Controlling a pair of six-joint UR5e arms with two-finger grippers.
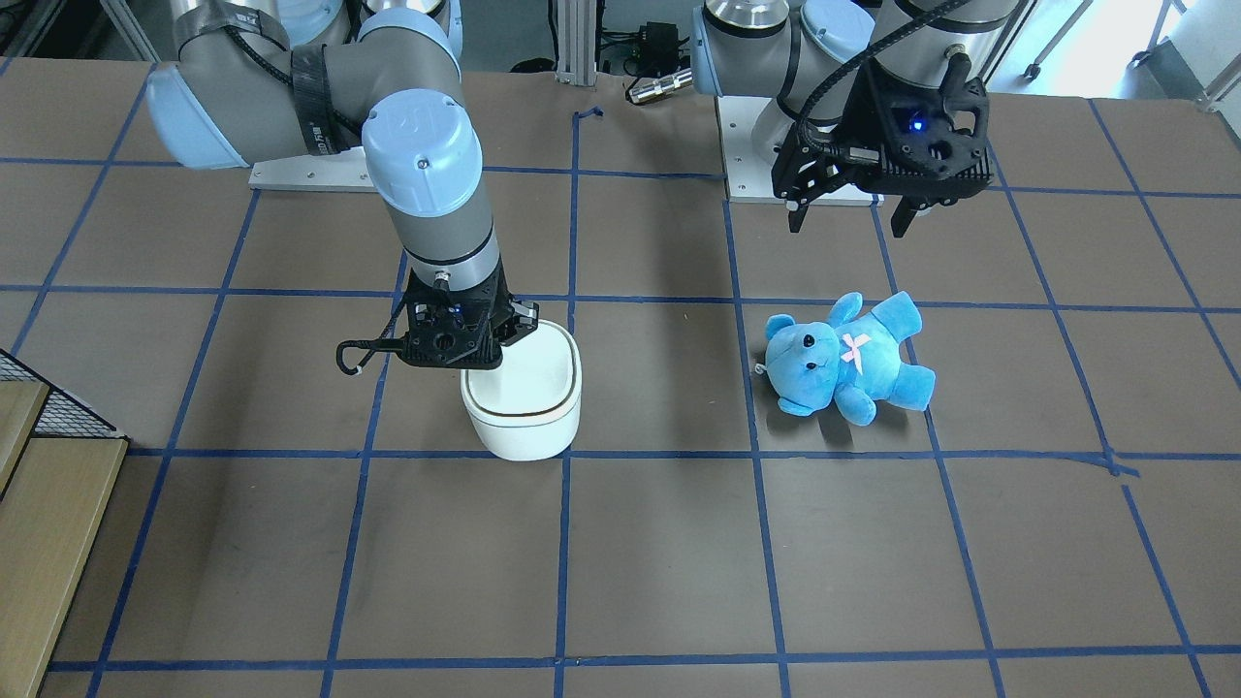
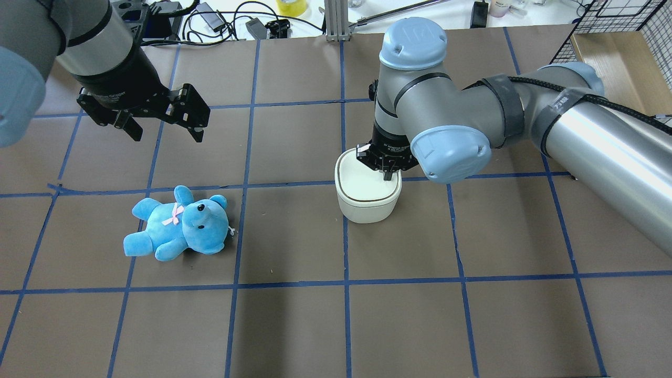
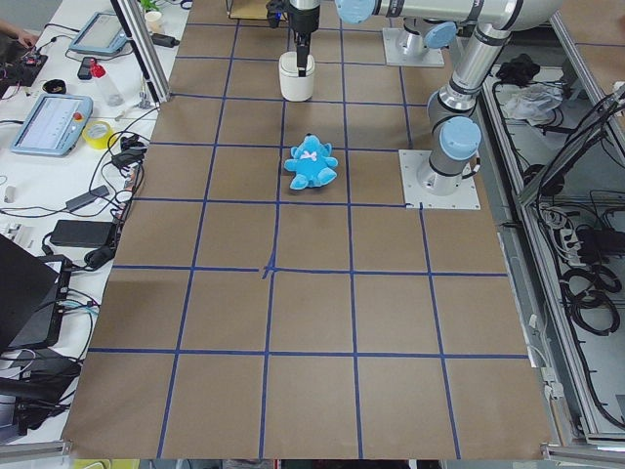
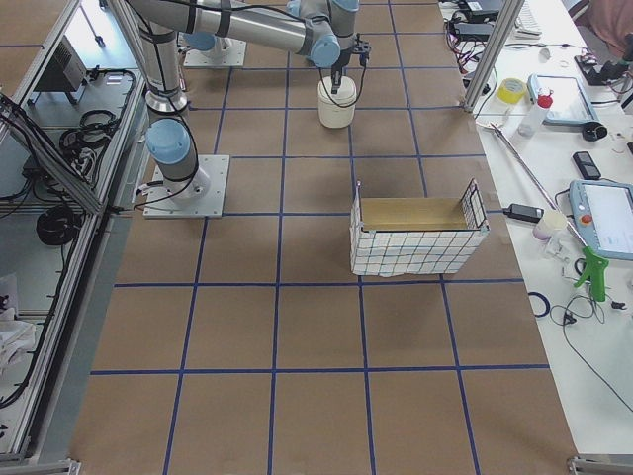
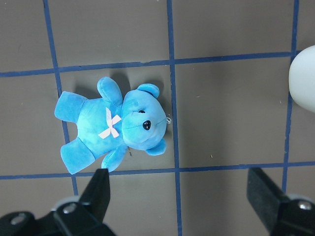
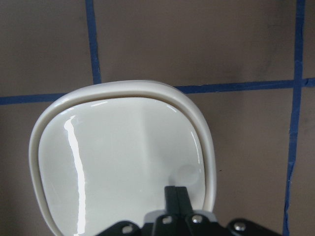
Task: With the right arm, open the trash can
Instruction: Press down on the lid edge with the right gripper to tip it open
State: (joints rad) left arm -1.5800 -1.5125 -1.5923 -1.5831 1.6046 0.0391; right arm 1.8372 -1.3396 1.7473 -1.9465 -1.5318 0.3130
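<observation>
Brown paper over the whole table (image 2: pixel 294 325), matte, ruled into large squares with blue tape, strips slightly crooked at a few crossings. Right under the right gripper (image 6: pixel 175 192), both fingers pressed tight together with no gap: the trash can (image 2: pixel 367 202), white, upright, at a crossing of tape lines. Glossy lid (image 6: pixel 123 162) flat and down, thin dark seam all round below it. Fingertips near the lid's rim on that arm's own side, close above or touching; cannot tell which. Well apart from those fingers, over the other half of the table, the left gripper (image 2: pixel 165 123), hung high above the paper with fingers spread wide. Below and a little ahead of its fingertips, a blue teddy bear (image 5: pixel 115 125) on its back, pink bow on the chest, well apart from the can. Farther out from the right fingers, toward that arm's end of the table, a wire basket (image 4: pixel 415 247) with a tan lining, standing on the paper. Behind the left fingers, a silver base plate (image 3: pixel 418 200) flat on the brown sheet under that arm's foot. Across from both grippers, past the table's edge — a white bench (image 4: pixel 613 341) strewn with tablets, cables and a yellow tape roll (image 4: pixel 511 91), aluminium posts rising beside it.
</observation>
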